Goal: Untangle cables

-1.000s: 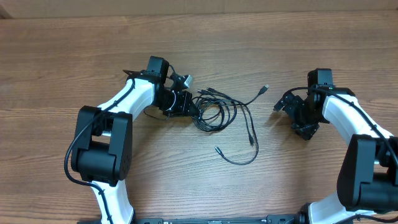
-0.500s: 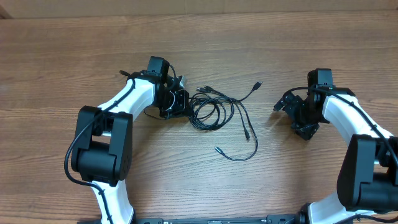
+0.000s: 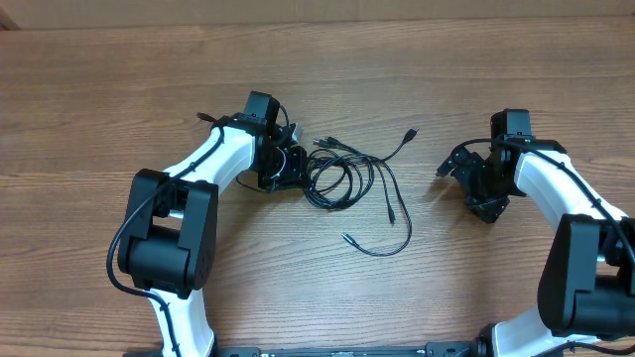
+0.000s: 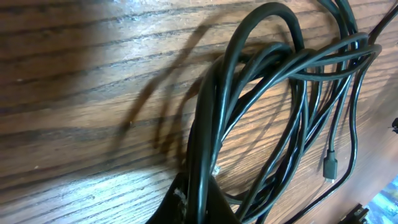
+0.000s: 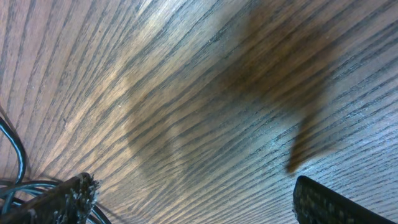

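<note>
Nearest the robot's bases, one loose tail [image 3: 379, 254] of the thin black cables [image 3: 342, 180] curves over the brown wood-grain table [image 3: 99, 59], much where it lay a second ago. Beyond it, the main knot of loops has drawn in tighter and slid a little to the left since then. The small plug [image 3: 411, 133] at the far right end of one strand has come leftward. Over the last half second the cables barely shifted; only the left arm's upper part moved a touch to the right.

The left gripper [image 3: 285, 167] sits at the knot's left edge with its jaws clamped on the bundle. In the left wrist view the strands gather and run down between two dark fingertips [image 4: 186, 205] at the bottom edge. The right gripper [image 3: 464, 186] stays where it was, well apart from the cables on their right. Its jaws are spread wide over bare wood, with one fingertip at each lower corner of the right wrist view.

Most of the left gripper's two fingers is cut off below the frame, so the exact pinch point is hidden. From overhead the crossings inside the knot are too fine to trace. A dark curved line [image 5: 15, 155] at the left edge of the right wrist view is a strand of the cables.
</note>
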Motion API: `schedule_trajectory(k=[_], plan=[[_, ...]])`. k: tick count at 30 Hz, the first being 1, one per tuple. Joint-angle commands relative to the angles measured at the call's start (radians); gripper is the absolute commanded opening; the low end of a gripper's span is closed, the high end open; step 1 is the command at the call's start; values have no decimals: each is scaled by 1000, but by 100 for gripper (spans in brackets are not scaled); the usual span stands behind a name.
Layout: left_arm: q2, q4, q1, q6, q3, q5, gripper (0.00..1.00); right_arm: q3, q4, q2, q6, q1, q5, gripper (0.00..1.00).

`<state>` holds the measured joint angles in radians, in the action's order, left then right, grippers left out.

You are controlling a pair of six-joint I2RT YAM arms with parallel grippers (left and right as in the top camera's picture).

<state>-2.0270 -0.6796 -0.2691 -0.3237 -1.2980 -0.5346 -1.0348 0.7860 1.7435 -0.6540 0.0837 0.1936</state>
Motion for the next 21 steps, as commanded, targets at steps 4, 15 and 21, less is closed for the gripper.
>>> schedule_trajectory(k=[4, 15, 21], plan=[[5, 12, -8, -14, -13, 21, 4, -8, -3, -27, 5, -2, -7, 100], [5, 11, -8, -22, -13, 21, 4, -8, -3, -27, 5, -2, -7, 100], [5, 12, -8, -21, -13, 21, 4, -8, -3, -27, 5, -2, -7, 100]])
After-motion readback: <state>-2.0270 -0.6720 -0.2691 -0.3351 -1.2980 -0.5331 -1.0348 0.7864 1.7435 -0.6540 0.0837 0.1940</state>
